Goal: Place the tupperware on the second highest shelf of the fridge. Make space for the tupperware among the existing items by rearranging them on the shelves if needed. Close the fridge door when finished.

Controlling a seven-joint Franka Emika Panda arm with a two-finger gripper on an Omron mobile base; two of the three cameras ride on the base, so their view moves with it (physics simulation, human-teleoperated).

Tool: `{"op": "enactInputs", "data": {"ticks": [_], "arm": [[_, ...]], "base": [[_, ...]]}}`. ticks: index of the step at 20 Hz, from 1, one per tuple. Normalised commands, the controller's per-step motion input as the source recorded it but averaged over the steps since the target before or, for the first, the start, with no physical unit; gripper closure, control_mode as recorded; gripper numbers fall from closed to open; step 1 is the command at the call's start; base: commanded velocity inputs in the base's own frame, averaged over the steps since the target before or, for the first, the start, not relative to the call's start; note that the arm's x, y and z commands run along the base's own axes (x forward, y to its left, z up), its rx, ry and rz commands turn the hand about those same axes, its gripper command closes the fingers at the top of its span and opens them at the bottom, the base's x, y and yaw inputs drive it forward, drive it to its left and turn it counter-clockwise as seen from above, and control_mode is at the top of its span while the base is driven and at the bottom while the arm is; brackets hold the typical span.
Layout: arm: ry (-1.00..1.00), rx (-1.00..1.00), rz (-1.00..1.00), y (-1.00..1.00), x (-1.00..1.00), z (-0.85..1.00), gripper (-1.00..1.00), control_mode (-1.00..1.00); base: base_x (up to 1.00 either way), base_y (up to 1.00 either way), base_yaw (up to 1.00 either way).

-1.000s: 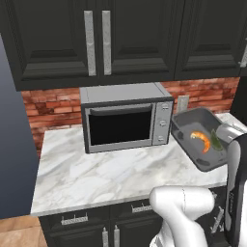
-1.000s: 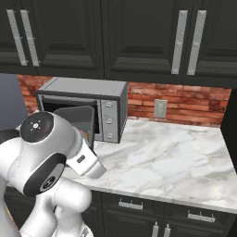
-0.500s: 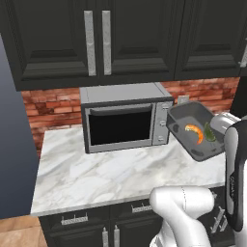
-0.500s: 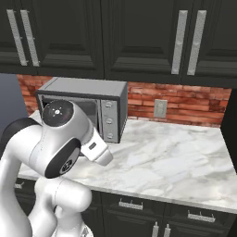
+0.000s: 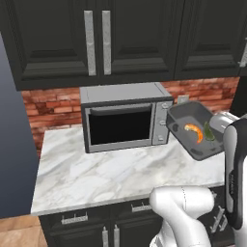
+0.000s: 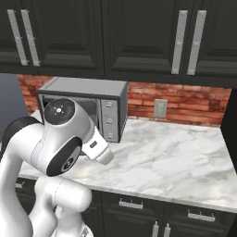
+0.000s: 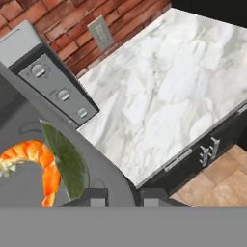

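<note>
The tupperware [image 5: 192, 130], a shallow dark grey container, hangs tilted in the air above the right end of the counter, beside the microwave. An orange curved piece [image 5: 194, 131] and a green one [image 5: 208, 131] lie inside it. My gripper [image 5: 215, 131] is shut on its right rim. In the hand view the tupperware [image 7: 103, 169] takes up the lower left, and the gripper [image 7: 123, 197] pinches its edge between the two fingertips. The fridge, its shelves, its door and the existing items are out of view.
A grey microwave [image 5: 124, 116] stands on the white marble counter [image 5: 96, 169] against a red brick wall. Dark cabinets [image 5: 96, 38] hang above and dark drawers [image 6: 139, 208] sit below. A wall socket [image 6: 159, 109] is right of the microwave.
The arm has swung and its upper joints have turned. The held tupperware has risen slightly, moved a little left and tilted more toward the camera. The base has stayed put.
</note>
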Motion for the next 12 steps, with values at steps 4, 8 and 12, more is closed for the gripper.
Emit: {"op": "enactInputs", "data": {"ticks": [4,8,12], "arm": [[0.00,0.00,0.00,0.00,0.00,0.00,1.00,1.00],[0.00,0.00,0.00,0.00,0.00,0.00,1.00,1.00],[0.00,0.00,0.00,0.00,0.00,0.00,1.00,1.00]], "base": [[-0.75,0.06,0.12],[-1.00,-0.10,0.02],[-0.90,-0.32,-0.42]]}}
